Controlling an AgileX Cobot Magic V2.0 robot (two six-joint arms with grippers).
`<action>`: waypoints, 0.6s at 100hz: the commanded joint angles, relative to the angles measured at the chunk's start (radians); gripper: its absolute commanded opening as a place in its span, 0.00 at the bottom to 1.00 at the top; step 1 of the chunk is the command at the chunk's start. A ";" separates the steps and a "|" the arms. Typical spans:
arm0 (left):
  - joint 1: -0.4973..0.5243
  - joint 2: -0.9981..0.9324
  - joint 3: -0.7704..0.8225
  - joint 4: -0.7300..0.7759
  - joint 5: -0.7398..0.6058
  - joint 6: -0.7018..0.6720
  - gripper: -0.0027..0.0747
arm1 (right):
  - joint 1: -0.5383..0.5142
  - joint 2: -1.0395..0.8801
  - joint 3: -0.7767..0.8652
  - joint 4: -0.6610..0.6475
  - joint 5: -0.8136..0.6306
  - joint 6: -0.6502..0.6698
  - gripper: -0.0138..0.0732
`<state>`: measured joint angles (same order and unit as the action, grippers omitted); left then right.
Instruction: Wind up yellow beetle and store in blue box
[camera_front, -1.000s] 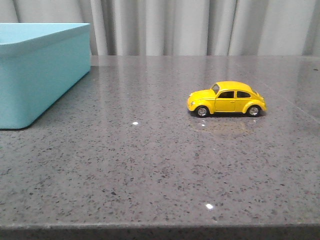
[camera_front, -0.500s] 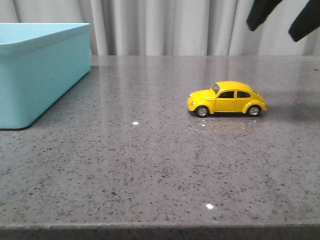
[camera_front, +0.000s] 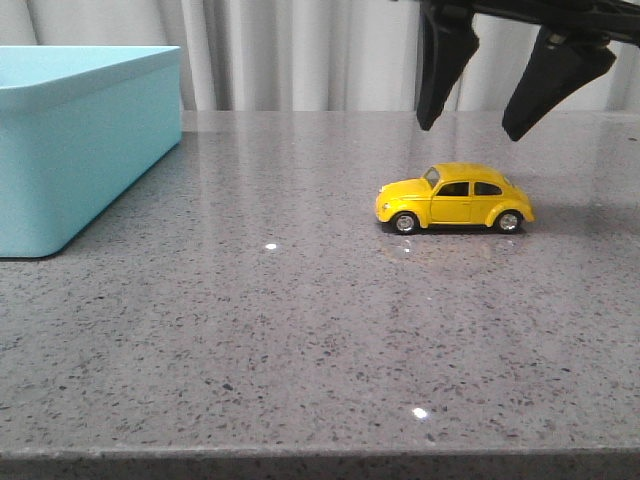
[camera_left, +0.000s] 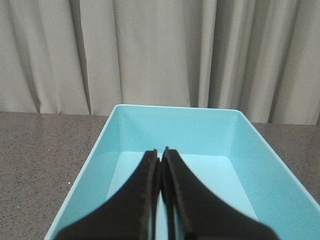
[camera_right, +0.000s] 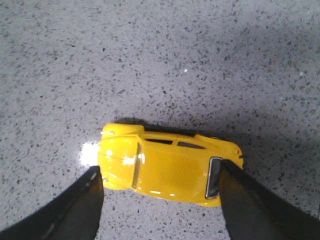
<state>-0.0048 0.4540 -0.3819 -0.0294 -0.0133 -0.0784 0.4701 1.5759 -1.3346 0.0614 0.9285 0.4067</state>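
Note:
The yellow beetle (camera_front: 454, 197) stands on its wheels on the grey speckled table, right of centre, nose to the left. It also shows from above in the right wrist view (camera_right: 167, 167). My right gripper (camera_front: 472, 130) is open and hangs just above the beetle, one finger over each end, not touching it. In its wrist view the gripper (camera_right: 160, 172) spans the car's length. The blue box (camera_front: 80, 140) stands at the far left, empty. My left gripper (camera_left: 160, 152) is shut and empty, held above the inside of the blue box (camera_left: 270, 165).
A grey curtain (camera_front: 320, 50) hangs behind the table. The table's front edge (camera_front: 320, 455) runs along the near side. Bare tabletop lies between the box and the beetle.
My right gripper has come down from the upper right into view and now hangs open right over the beetle. The beetle and the box have not moved.

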 joint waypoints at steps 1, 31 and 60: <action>0.004 0.011 -0.037 -0.004 -0.084 -0.007 0.01 | 0.005 -0.014 -0.044 -0.034 -0.006 0.039 0.73; 0.004 0.011 -0.037 -0.004 -0.084 -0.007 0.01 | 0.005 0.023 -0.050 -0.038 0.017 0.074 0.68; 0.004 0.011 -0.037 -0.004 -0.084 -0.007 0.01 | 0.005 0.055 -0.050 -0.038 0.036 0.074 0.67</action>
<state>-0.0048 0.4540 -0.3819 -0.0294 -0.0154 -0.0784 0.4721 1.6618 -1.3531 0.0329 0.9750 0.4776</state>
